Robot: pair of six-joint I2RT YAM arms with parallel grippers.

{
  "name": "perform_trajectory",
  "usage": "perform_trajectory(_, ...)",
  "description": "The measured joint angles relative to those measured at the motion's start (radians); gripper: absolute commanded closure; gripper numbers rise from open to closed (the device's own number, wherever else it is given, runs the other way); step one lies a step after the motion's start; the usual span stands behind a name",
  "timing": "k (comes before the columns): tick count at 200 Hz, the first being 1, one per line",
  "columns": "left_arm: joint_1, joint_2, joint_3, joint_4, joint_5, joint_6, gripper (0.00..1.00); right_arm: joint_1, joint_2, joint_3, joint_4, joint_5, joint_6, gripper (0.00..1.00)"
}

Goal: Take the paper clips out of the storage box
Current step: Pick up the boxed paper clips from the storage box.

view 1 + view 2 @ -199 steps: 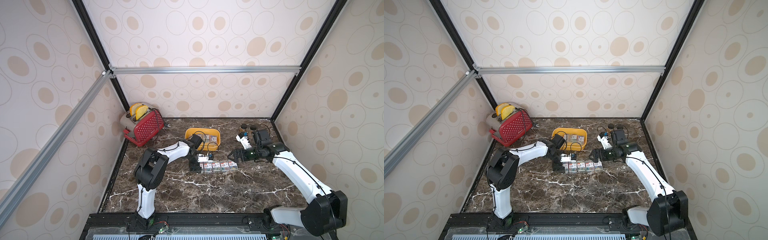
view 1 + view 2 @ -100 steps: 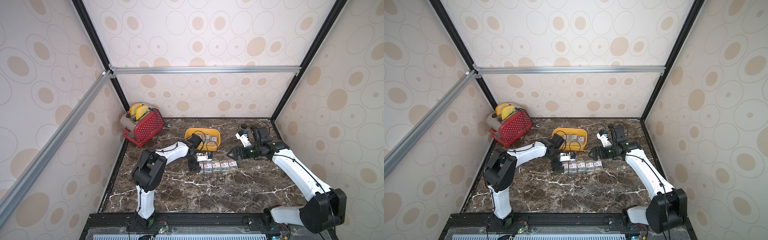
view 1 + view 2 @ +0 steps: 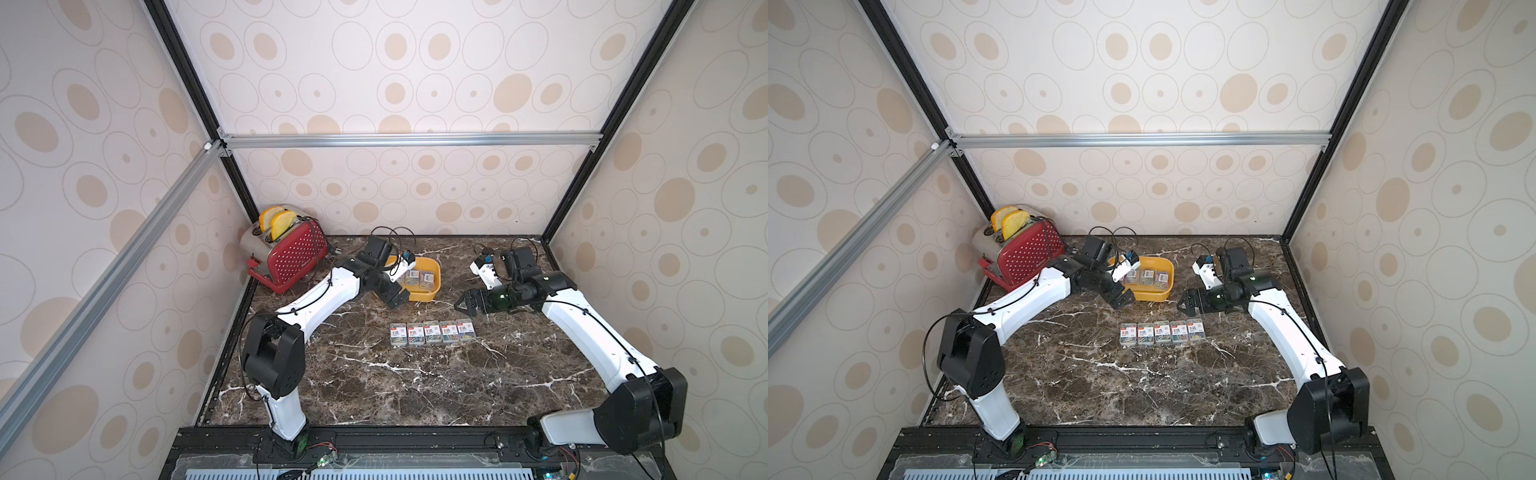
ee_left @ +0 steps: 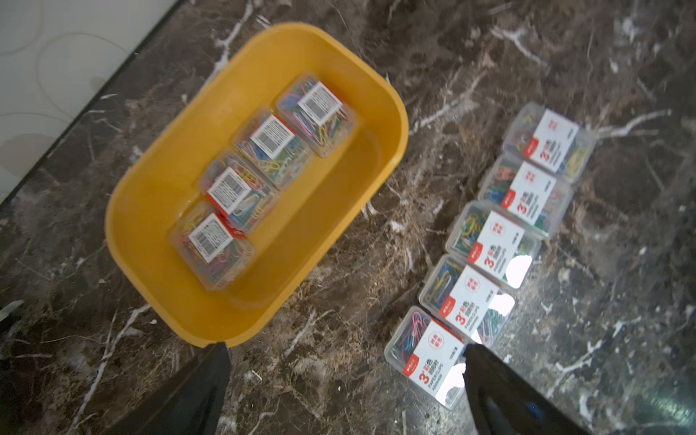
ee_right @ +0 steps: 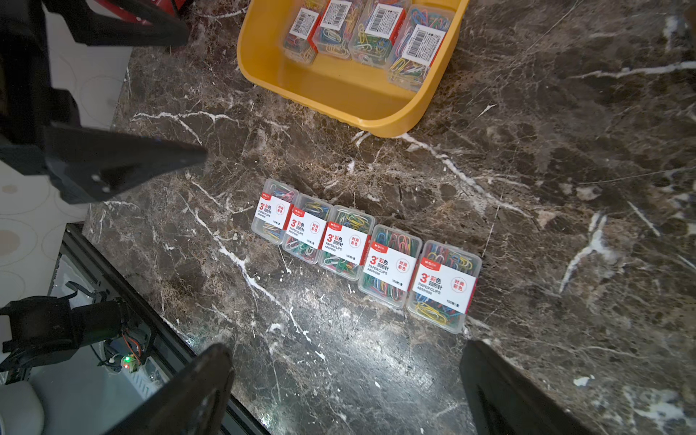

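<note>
The yellow storage box (image 3: 432, 293) (image 3: 1165, 293) stands at the table's back middle. Several clear boxes of paper clips (image 4: 260, 173) (image 5: 361, 30) lie in a row inside it. Several more paper clip boxes (image 3: 432, 332) (image 3: 1162, 332) (image 5: 361, 248) (image 4: 501, 241) lie side by side on the marble in front of it. My left gripper (image 3: 400, 300) (image 3: 1121, 299) (image 4: 345, 345) hangs open and empty by the box's front-left corner, above the row's left end. My right gripper (image 3: 462, 302) (image 3: 1185, 305) (image 5: 343, 348) is open and empty, up and to the right of the row.
A red toaster (image 3: 286, 253) with bread slices stands in the back left corner. Patterned walls close in the table on three sides. A black rail (image 3: 415, 434) runs along the front edge, between the two arm bases.
My left gripper has opened wider and lifted back from the row's left end toward the storage box, leaving a clip box in the row. The right arm has barely shifted.
</note>
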State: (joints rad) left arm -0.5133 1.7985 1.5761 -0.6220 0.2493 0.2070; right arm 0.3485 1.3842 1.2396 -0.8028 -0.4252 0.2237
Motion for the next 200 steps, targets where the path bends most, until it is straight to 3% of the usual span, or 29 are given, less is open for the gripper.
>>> perform_trajectory(29, 0.024, 0.093, 0.172, -0.017, -0.017, -0.143, 0.01, 0.000, 0.029, 0.039, -0.012, 0.020, -0.003, 0.00)
perform_trajectory(76, 0.031, 0.332, 0.458, -0.130, -0.143, -0.295, 0.01, 0.000, 0.058, 0.079, -0.029, 0.042, -0.009, 0.00)
perform_trajectory(131, 0.031, 0.466, 0.521, -0.170, -0.288, -0.409, 0.05, 0.000, 0.071, 0.085, -0.041, 0.050, -0.017, 0.00)
perform_trajectory(176, 0.031, 0.542, 0.555, -0.159, -0.348, -0.454, 0.16, 0.000, 0.087, 0.085, -0.045, 0.055, -0.018, 0.00)
perform_trajectory(200, 0.031, 0.564, 0.556, -0.159, -0.375, -0.466, 0.15, 0.000, 0.087, 0.085, -0.046, 0.058, -0.019, 0.00)
